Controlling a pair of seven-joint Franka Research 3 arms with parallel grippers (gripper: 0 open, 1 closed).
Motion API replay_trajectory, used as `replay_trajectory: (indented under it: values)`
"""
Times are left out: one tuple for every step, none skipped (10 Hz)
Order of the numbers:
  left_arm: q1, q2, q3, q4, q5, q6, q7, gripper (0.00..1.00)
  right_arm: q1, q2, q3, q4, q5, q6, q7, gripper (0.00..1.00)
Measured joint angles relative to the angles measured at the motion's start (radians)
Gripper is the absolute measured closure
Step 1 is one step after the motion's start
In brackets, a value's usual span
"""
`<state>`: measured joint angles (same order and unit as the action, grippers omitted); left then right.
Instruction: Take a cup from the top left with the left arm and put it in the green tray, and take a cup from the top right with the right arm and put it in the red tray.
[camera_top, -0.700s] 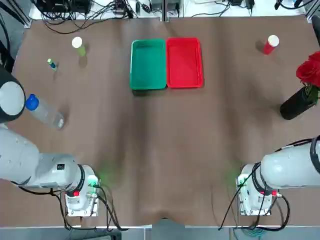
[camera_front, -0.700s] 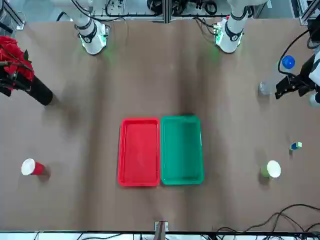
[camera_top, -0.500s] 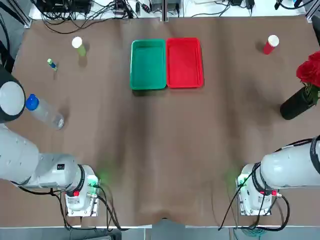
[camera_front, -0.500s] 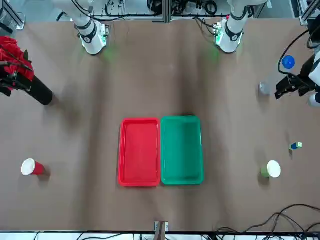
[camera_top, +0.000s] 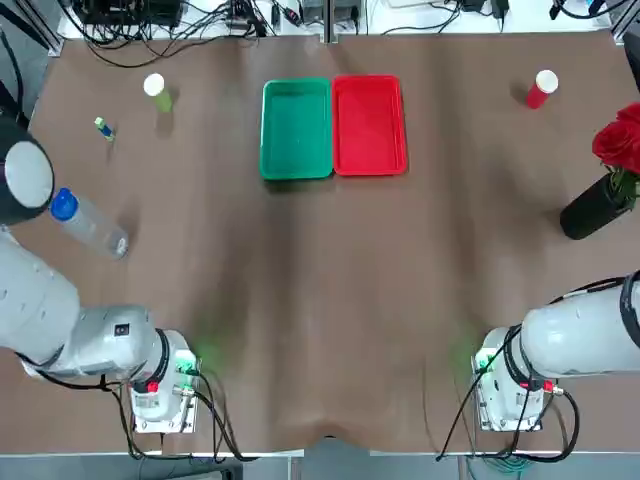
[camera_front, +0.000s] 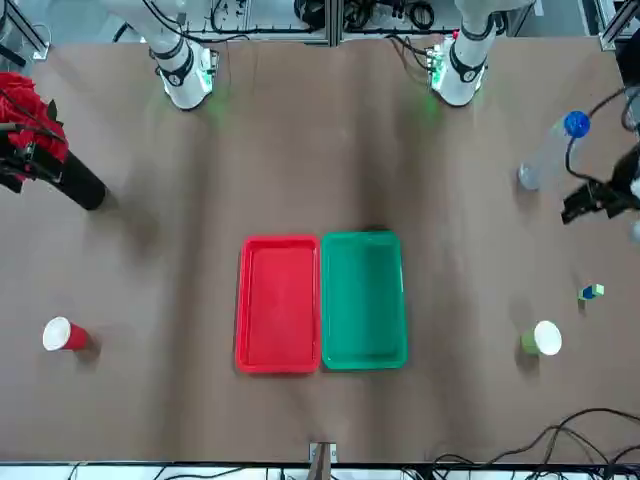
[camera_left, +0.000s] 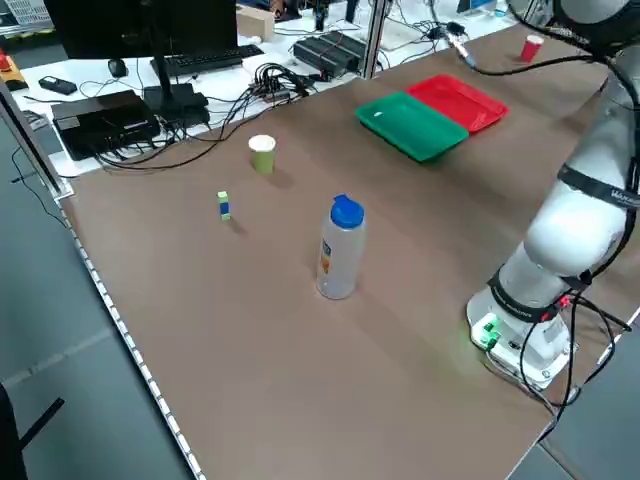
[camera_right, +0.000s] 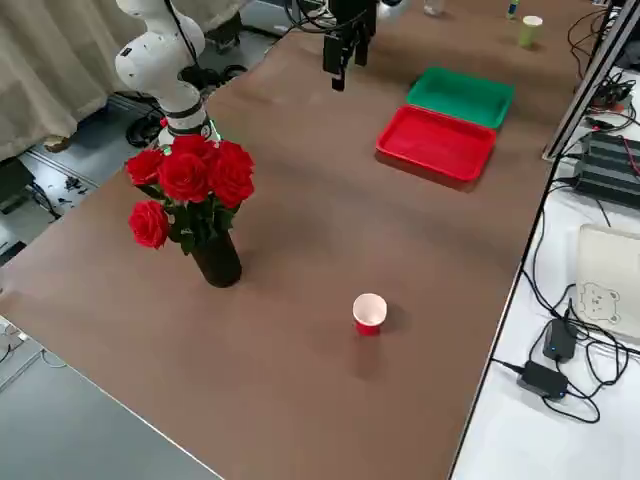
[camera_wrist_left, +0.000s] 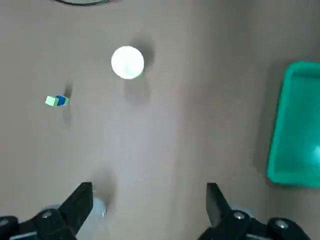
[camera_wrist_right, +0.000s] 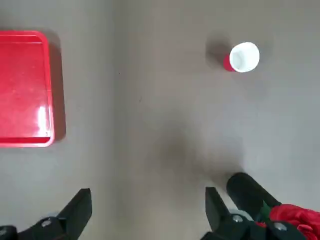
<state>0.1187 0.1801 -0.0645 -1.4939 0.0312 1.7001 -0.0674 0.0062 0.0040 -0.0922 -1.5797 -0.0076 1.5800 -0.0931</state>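
The yellow-green cup (camera_top: 155, 90) stands upright at the far left of the table. At the far right stands the red cup (camera_top: 541, 87), also upright. The green tray (camera_top: 297, 128) and the red tray (camera_top: 369, 125) lie side by side at the far middle, both empty. My left gripper (camera_wrist_left: 147, 205) hangs open and empty high over the left side, beside the bottle and short of the yellow-green cup (camera_wrist_left: 127, 62). My right gripper (camera_wrist_right: 146, 210) is open and empty, high above the table between the red tray (camera_wrist_right: 25, 90) and the red cup (camera_wrist_right: 242, 57).
A clear blue-capped bottle (camera_top: 88, 222) stands on the left, close below my left arm. A small green and blue block (camera_top: 103, 127) lies near the yellow-green cup. A black vase of red roses (camera_top: 605, 180) stands at the right edge. Cables run along the far edge.
My left gripper has moved a little farther out over the table, toward the yellow-green cup, uncovering the bottle in the front view. The right arm, cups and trays have not moved.
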Motion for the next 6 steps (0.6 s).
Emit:
replay_trajectory:
  values:
    - [0.032,0.049,0.001,-0.002,0.000,0.060,0.005,0.00,-0.012,0.013,-0.006,-0.003,0.000,0.000,0.000,0.00]
    - [0.052,0.096,0.002,-0.002,0.000,0.112,0.006,0.00,-0.038,0.051,-0.008,-0.006,0.000,0.007,-0.013,0.00]
    - [0.057,0.139,0.002,-0.003,0.003,0.158,0.005,0.00,-0.067,0.109,-0.010,-0.004,0.000,0.039,-0.036,0.00]
    - [0.055,0.179,0.001,-0.005,0.014,0.194,0.002,0.00,-0.098,0.169,-0.011,-0.001,0.008,0.085,-0.070,0.00]
    - [0.052,0.214,0.001,-0.005,0.029,0.220,-0.001,0.00,-0.129,0.223,-0.012,0.001,0.024,0.132,-0.117,0.00]
    - [0.051,0.243,0.000,-0.006,0.035,0.243,-0.004,0.00,-0.153,0.271,-0.013,0.002,0.033,0.189,-0.154,0.00]
